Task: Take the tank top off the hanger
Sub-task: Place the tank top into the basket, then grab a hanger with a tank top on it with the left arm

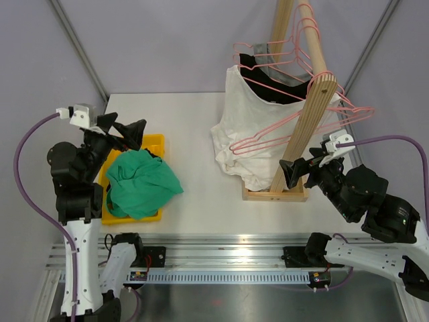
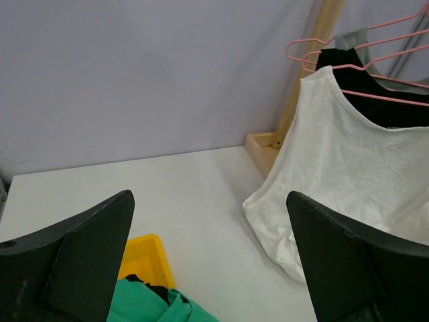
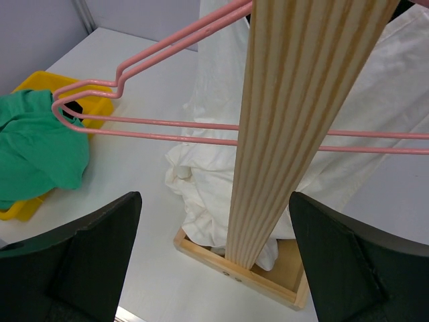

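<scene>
- Approach stage, by my judgement: white fabric tank top (image 1: 244, 127) hangs on its pink wire hanger (image 2: 382, 98) from the wooden rack (image 1: 305, 124), at the table's 1 o'clock.
- Left gripper (image 1: 129, 129) and right gripper (image 1: 293, 172) gape fully, both empty.
- Next move probably needs one gripper pinching fabric while the other steadies the hanger.

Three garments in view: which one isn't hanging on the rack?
The green garment, crumpled in the yellow bin on the left. The white tank top and the black garment behind it both hang on the wooden rack.
</scene>
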Robot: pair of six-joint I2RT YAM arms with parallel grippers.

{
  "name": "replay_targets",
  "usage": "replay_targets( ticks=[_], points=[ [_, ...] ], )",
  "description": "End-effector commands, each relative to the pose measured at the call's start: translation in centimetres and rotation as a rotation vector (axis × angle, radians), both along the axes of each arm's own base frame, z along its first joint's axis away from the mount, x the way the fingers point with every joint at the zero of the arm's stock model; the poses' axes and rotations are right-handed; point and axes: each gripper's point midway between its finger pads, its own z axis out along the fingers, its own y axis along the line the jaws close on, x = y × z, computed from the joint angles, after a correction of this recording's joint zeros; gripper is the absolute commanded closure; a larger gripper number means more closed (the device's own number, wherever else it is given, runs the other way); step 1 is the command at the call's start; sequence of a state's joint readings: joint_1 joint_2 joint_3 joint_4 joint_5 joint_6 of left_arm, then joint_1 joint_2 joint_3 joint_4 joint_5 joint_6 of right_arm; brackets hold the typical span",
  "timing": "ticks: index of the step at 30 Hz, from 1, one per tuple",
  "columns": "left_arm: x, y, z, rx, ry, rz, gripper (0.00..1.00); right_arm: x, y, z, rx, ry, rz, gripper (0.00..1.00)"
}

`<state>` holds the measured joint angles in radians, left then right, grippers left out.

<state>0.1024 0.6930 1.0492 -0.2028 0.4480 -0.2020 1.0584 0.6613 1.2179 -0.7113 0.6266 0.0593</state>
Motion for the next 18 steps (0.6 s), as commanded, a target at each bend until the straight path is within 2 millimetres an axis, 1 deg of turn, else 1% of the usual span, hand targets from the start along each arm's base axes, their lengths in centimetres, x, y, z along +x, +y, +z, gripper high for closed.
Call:
replay_targets(
  ticks=[1, 2, 3, 4, 5, 6, 7, 8, 9, 10, 11, 12, 13, 14, 15, 16, 17, 18],
  points=[
    [-0.3, -2.4, 4.1, 0.016, -0.094, -0.146, 0.01, 0.0, -1.5, 1.3, 0.021, -0.017, -0.051, 0.00],
    [-0.3, -2.7, 4.5, 0.023, -0.102, -0.162, 0.01, 0.0, -1.5, 1.3, 0.020, -0.017, -0.050, 0.01],
    [-0.5, -3.4, 5.7, 0.035, -0.125, -0.194, 0.01, 0.0, -1.6, 1.4, 0.017, -0.017, -0.054, 0.01],
    [-0.1, -3.9, 5.9, 0.041, -0.120, -0.219, 0.01, 0.0, -1.7, 1.5, 0.018, -0.018, -0.057, 0.01],
    [-0.5, -5.2, 6.4, 0.061, -0.137, -0.277, 0.01, 0.0, -1.8, 1.5, 0.015, -0.020, -0.060, 0.01],
    [-1.2, -6.0, 7.9, 0.076, -0.169, -0.310, 0.01, 0.0, -1.8, 1.7, 0.016, -0.023, -0.061, 0.01],
    [-0.6, -6.6, 8.0, 0.105, -0.171, -0.334, 0.01, 0.0, -1.9, 1.8, 0.015, -0.028, -0.060, 0.00],
    [-1.0, -8.2, 8.6, 0.118, -0.183, -0.388, 0.01, 0.0, -2.0, 1.8, 0.014, -0.028, -0.065, 0.01],
    [-1.1, -9.0, 8.4, 0.133, -0.162, -0.415, 0.01, 0.0, -2.0, 2.1, 0.018, -0.033, -0.063, 0.01],
    [-1.7, -9.7, 10.3, 0.151, -0.200, -0.435, 0.01, 0.1, -2.0, 2.2, 0.021, -0.036, -0.066, 0.01],
    [-1.2, -11.4, 9.9, 0.184, -0.193, -0.489, 0.01, 0.1, -2.0, 2.3, 0.019, -0.038, -0.064, 0.01],
    [-1.0, -12.3, 9.6, 0.206, -0.165, -0.518, 0.01, 0.1, -2.1, 2.4, 0.019, -0.039, -0.069, 0.00],
    [-1.0, -13.1, 9.8, 0.220, -0.164, -0.546, 0.01, 0.1, -2.1, 2.4, 0.018, -0.037, -0.069, 0.00],
    [-0.5, -14.4, 10.3, 0.239, -0.172, -0.589, 0.01, 0.1, -2.2, 2.5, 0.019, -0.040, -0.072, 0.00],
    [-0.2, -14.9, 10.2, 0.247, -0.160, -0.606, 0.01, 0.0, -2.3, 2.5, 0.022, -0.038, -0.070, 0.00],
    [-0.4, -15.6, 10.3, 0.250, -0.162, -0.660, 0.01, -0.1, -2.4, 2.6, 0.024, -0.040, -0.072, 0.01],
    [0.6, -16.4, 10.4, 0.248, -0.151, -0.688, 0.01, -0.1, -2.5, 2.6, 0.023, -0.040, -0.077, 0.00],
    [0.9, -16.9, 10.4, 0.253, -0.153, -0.714, 0.01, -0.2, -2.7, 2.6, 0.028, -0.041, -0.077, 0.00]
  ],
)
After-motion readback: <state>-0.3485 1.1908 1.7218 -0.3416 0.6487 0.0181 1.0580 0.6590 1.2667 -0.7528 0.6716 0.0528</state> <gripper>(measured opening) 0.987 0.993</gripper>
